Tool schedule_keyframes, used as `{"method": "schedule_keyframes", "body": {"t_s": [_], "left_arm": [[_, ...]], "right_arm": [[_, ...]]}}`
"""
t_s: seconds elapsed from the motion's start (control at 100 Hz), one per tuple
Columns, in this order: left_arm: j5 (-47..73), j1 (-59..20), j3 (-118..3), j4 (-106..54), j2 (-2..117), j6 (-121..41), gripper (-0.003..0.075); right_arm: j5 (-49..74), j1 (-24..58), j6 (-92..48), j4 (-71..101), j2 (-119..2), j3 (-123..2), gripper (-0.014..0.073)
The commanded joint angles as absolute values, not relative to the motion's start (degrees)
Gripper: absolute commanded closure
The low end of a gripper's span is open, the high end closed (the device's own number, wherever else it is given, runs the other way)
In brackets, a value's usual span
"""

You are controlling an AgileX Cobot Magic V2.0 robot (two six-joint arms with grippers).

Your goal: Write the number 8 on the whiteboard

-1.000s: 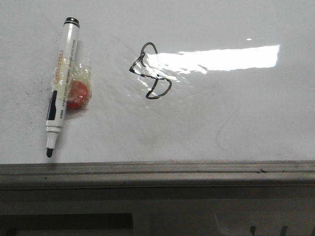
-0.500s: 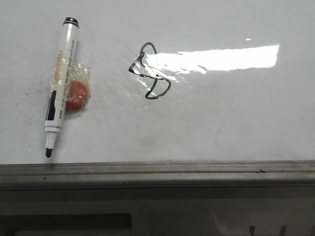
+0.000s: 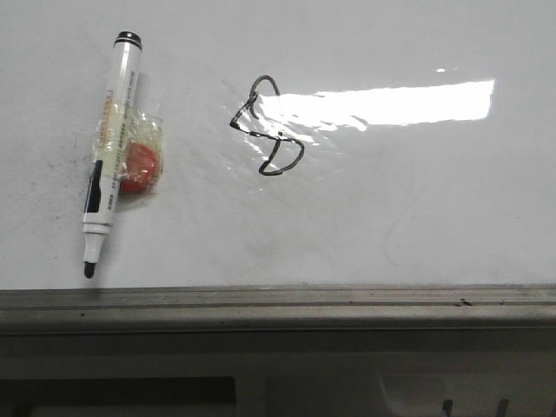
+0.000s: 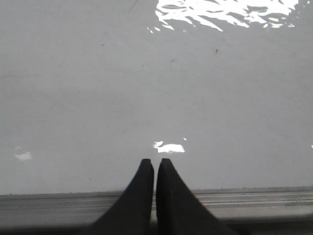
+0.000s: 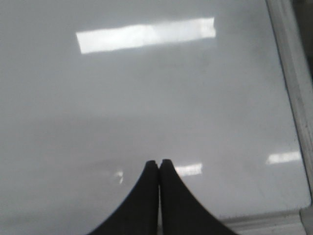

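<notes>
Front view shows the large glossy white whiteboard (image 3: pixel 391 226) lying flat, with a grey metal rail (image 3: pixel 278 304) along its near edge and a bright glare patch (image 3: pixel 382 102) toward the far right. The small thin black hand-drawn number 8 (image 3: pixel 268 126) sits near the middle of the board's far half, an angular, lopsided two-loop figure; its right side runs into the glare and rippled reflections, so parts of the line are hard to follow. Toward the left edge lies a white uncapped marker with a black tip and black end (image 3: pixel 108 152), its tip pointing at the near rail. Touching its right side is a red round object wrapped in clear crinkled film (image 3: pixel 137 165); what it is cannot be made out. Neither arm appears in this view.

From the left wrist, the black left gripper (image 4: pixel 155 164) hangs over the near rail and bare board, its fingers pressed nearly together with only a sliver between them, pinching nothing. From the right wrist, blurred throughout, the black right gripper (image 5: pixel 159 164) has its fingers pressed together and empty, over bare board near the near right corner, where the rail turns. The figure and the marker are outside both wrist views.
</notes>
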State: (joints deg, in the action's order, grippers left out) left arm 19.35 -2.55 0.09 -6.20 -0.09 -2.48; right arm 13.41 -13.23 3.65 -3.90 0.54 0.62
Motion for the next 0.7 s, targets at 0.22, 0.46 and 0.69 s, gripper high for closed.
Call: {"method": "schedule_keyframes", "body": {"t_s": [0.22, 0.46, 0.69], "left_arm": [[16.82, -2.41, 1.88, -6.95, -1.84, -2.34, 0.0741], [16.82, -2.41, 1.88, -6.95, -1.84, -2.34, 0.0741], [16.82, -2.41, 1.88, -6.95, -1.84, -2.34, 0.0741]], "right_arm": [[17.38, -9.53, 1.72, -3.94, 1.89, 1.35, 0.0658], [17.15, -9.44, 1.72, -3.94, 1.89, 1.35, 0.0657], [17.15, -9.44, 1.72, -3.94, 1.89, 1.35, 0.0657]]}}
